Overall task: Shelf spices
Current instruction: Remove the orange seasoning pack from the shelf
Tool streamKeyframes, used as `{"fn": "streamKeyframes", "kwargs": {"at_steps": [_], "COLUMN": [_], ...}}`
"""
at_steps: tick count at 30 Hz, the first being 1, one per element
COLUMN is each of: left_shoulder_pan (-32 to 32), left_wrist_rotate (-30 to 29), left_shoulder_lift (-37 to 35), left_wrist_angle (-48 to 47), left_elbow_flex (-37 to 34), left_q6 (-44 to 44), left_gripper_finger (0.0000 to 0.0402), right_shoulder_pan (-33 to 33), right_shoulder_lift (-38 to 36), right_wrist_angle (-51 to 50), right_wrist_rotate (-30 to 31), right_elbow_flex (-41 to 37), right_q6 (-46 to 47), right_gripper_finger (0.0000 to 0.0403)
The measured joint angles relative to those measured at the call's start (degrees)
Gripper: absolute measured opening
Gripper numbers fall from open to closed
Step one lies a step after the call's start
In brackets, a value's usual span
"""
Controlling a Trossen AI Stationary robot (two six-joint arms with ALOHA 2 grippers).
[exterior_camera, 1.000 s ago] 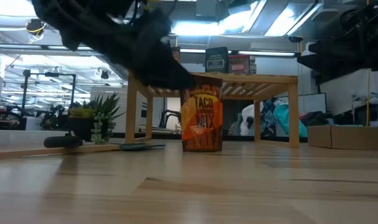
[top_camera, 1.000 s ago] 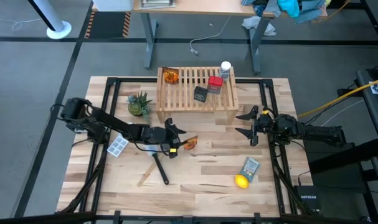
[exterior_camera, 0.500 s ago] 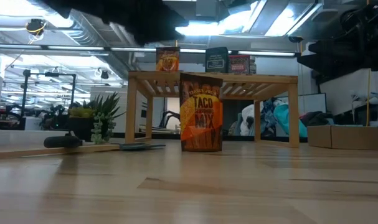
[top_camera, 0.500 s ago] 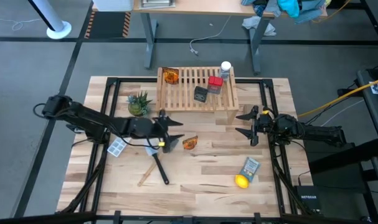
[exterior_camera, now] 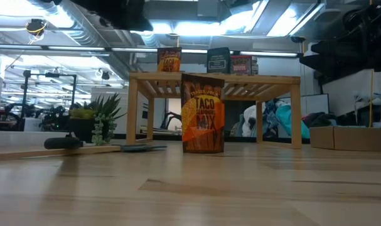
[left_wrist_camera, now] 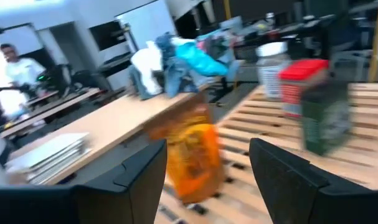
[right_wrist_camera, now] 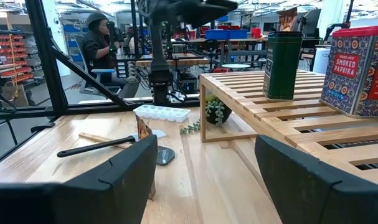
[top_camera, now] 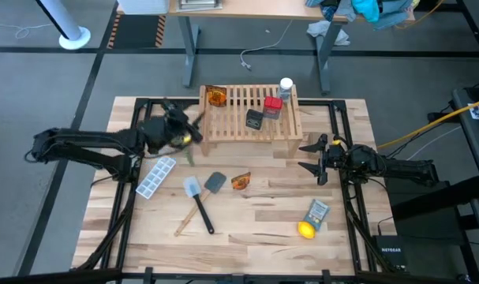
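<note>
My left claw (top_camera: 193, 120) hangs apart, empty, beside the slatted wooden shelf (top_camera: 233, 117); my right claw (top_camera: 309, 155) likewise; glossy orange packet (exterior_camera: 203, 122) upright, lettering visible only low.

Left gripper (top_camera: 193, 124) has moved away from the taco mix packet (top_camera: 240, 181), lifted off the table middle and swung back to the shelf's (top_camera: 235, 110) left end, jaws open, uncovering the spatulas (top_camera: 201, 197) and leaving the packet standing alone.

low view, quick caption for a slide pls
Orange taco mix packet standing on the plank tabletop before the light wooden slatted shelf, which holds three small containers.
</note>
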Motion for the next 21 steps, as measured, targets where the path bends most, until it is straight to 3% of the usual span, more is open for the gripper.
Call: {"fn": "streamKeyframes", "kwargs": {"at_steps": [4, 11, 21], "left_shoulder_pan": [8.42, 24.39, 37.05], "left_wrist_rotate": [8.95, 37.6, 59.06], "left_shoulder_lift": [-2.63, -1.47, 3.85], "left_wrist_angle": [-2.73, -4.63, -4.77], "left_elbow_flex": [0.0, 0.0, 0.0], "left_q6": [-1.13, -5.52, -5.87], "left_gripper_finger": [0.0221, 0.0221, 0.0221], "right_shoulder_pan": [0.0, 0.0, 0.0], "right_shoulder_lift": [-0.01, 0.0, -0.01], "right_wrist_angle": [0.0, 0.02, 0.04], "right_wrist_rotate": [0.0, 0.0, 0.0], "right_elbow_flex": [0.0, -0.02, -0.01], "right_q6": [-0.02, 0.0, -0.01], "right_gripper_finger": [0.0277, 0.0277, 0.0277]}}
